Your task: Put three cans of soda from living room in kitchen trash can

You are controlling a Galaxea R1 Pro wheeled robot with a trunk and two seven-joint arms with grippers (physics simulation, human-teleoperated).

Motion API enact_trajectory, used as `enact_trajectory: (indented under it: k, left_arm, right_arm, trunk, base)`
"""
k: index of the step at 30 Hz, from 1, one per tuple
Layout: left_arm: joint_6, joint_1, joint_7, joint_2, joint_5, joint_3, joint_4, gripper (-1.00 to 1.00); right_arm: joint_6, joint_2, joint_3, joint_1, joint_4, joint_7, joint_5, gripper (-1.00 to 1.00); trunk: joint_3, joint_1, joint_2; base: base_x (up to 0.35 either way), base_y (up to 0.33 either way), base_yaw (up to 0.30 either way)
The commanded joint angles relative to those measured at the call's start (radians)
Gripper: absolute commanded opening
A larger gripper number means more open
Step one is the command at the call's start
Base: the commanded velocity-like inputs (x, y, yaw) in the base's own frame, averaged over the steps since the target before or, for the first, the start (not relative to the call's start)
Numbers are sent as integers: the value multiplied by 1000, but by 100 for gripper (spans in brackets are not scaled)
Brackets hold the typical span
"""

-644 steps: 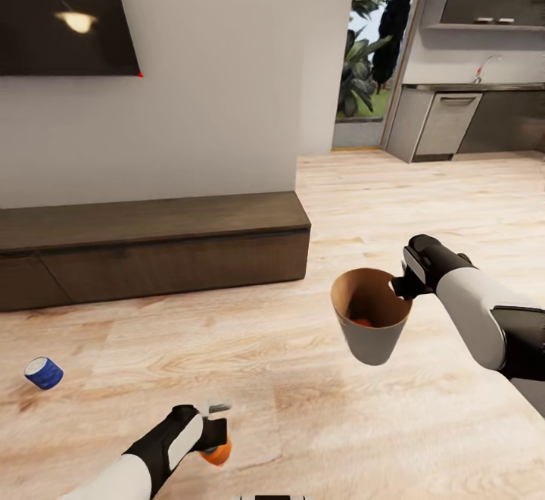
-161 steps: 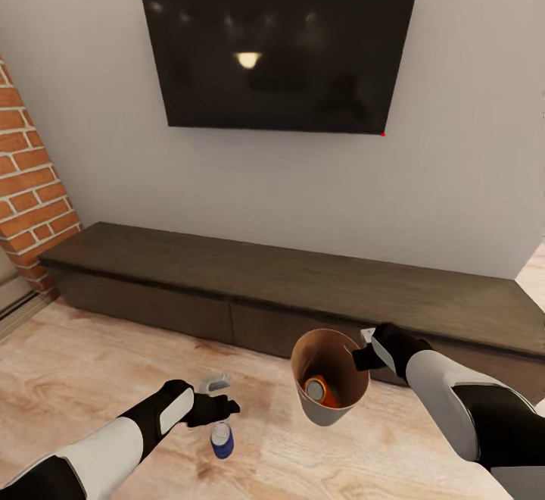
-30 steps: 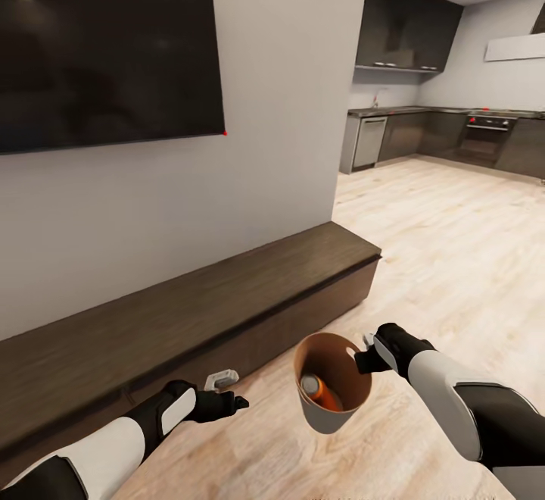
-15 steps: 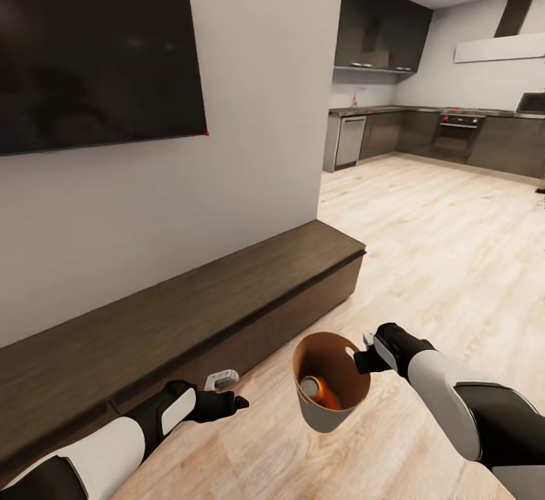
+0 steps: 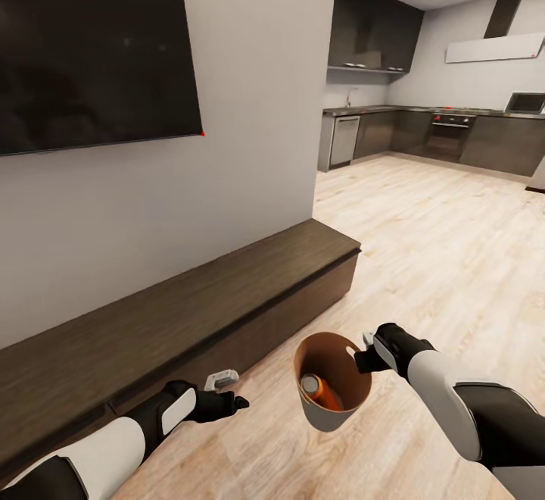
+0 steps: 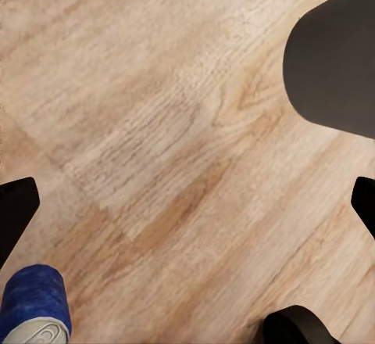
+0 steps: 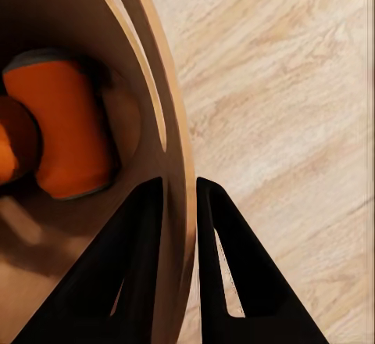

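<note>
My right gripper (image 5: 362,361) is shut on the rim of the tash can (image 5: 333,409), a grey tapered bin with a tan inside, held above the wood floor. In the right wrist view the two black fingers (image 7: 141,266) pinch the bin's wall (image 7: 168,86), and one orange can of soda (image 7: 70,125) and a round orange thing lie inside. One orange can (image 5: 322,392) shows in the head view. My left gripper (image 5: 236,401) hangs open low over the floor, empty. The dark blue can (image 6: 33,306) sits near one finger (image 6: 16,215) in the left wrist view, not gripped.
A long low dark-wood cabinet (image 5: 189,295) runs along the wall under the black TV (image 5: 91,53), close on my left. Beyond the wall's corner, open wood floor (image 5: 439,227) leads to the kitchen with dark cabinets (image 5: 401,132) and a built-in oven (image 5: 452,135).
The whole view has swung a little further right, showing more of the kitchen. Both arms and the bin keep the same pose relative to me.
</note>
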State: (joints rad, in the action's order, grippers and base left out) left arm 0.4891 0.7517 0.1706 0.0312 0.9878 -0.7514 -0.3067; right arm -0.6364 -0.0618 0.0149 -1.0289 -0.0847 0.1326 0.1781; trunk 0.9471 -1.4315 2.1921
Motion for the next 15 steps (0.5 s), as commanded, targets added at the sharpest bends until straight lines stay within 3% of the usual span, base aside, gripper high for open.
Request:
enact_trajectory:
  k: [1,15]
  left_arm:
    - [0,0,0,0,0,0,0,100]
    - [-1,0,-1,-1,0,0,1,100]
  right_arm:
    - [2,0,-17,0,-1,6,-15,-100]
    - [6,-1,-21,0,-2,8,-18,-100]
  trunk:
    - [0,0,0]
    - [0,0,0]
  base:
    - [-2,3,-2]
    - [-44,7,0]
